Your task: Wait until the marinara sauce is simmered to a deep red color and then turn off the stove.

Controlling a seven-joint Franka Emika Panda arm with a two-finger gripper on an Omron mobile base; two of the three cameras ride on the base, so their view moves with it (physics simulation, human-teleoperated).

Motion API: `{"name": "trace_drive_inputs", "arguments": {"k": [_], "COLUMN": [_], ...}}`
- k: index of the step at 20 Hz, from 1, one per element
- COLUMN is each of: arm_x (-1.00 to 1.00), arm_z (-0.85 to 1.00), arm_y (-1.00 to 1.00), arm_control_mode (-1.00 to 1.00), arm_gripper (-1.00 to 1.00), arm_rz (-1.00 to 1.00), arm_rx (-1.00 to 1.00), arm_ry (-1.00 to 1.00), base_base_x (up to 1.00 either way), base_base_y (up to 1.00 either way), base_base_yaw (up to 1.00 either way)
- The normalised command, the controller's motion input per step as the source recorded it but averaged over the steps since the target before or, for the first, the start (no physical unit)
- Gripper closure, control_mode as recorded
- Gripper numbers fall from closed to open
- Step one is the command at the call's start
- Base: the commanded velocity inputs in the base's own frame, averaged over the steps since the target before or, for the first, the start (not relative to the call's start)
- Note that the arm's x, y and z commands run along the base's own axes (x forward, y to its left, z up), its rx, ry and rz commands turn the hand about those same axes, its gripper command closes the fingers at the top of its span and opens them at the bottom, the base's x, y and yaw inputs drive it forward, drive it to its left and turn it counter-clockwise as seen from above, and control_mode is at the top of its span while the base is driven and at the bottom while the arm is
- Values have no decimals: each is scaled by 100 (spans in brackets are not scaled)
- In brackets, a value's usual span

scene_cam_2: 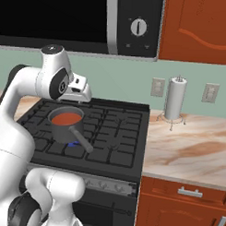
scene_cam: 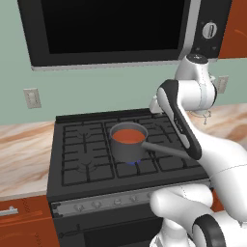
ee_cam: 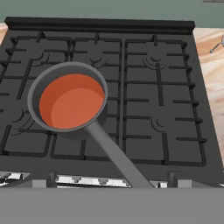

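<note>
Gripper: gripper [scene_cam_2: 83, 96] hangs high above the front of the stove, jaws spread as wide as they go and holding nothing; we see its hand high above and in front of the pan from the right base view.
Saucepan: the grey saucepan [ee_cam: 65, 103] sits on the middle front burner, its long handle [ee_cam: 116, 155] running toward the front edge; a small blue flame [scene_cam: 132, 163] shows under it, so we judge the burner lit.
Marinara sauce: the marinara sauce [ee_cam: 72, 101] lies flat in the pan and reads orange-red to us, not yet deep red.
Stove: the stove [scene_cam: 72, 159] carries a silver front strip of knobs [scene_cam: 103, 202] below the grates; which knob feeds this burner we cannot tell.
Step in hand: we judge this a waiting step; we should keep the hand camera on the sauce and compare its colour, not rush for a knob.
Care: when we do reach down, we should steer clear of the pan handle, which juts over the grates.
Desk: a paper towel holder [scene_cam_2: 175, 99] stands on the desk [scene_cam_2: 192, 145] right of the stove, well apart from the work.
</note>
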Motion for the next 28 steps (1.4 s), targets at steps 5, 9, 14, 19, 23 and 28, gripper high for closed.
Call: {"name": "trace_drive_inputs", "arguments": {"k": [5,9,14,19,23,28], "arm_x": [0,0,0,0,0,0], "arm_z": [0,0,0,0,0,0], "arm_y": [0,0,0,0,0,0], "arm_control_mode": [-100,-100,-100,-100,-100,-100], "arm_gripper": [-100,-100,-100,-100,-100,-100], "arm_rz": [0,0,0,0,0,0], "arm_rx": [0,0,0,0,0,0], "arm_ry": [0,0,0,0,0,0], "base_base_x": [0,0,0,0,0,0], "base_base_y": [0,0,0,0,0,0], "base_base_yaw": [0,0,0,0,0,0]}}
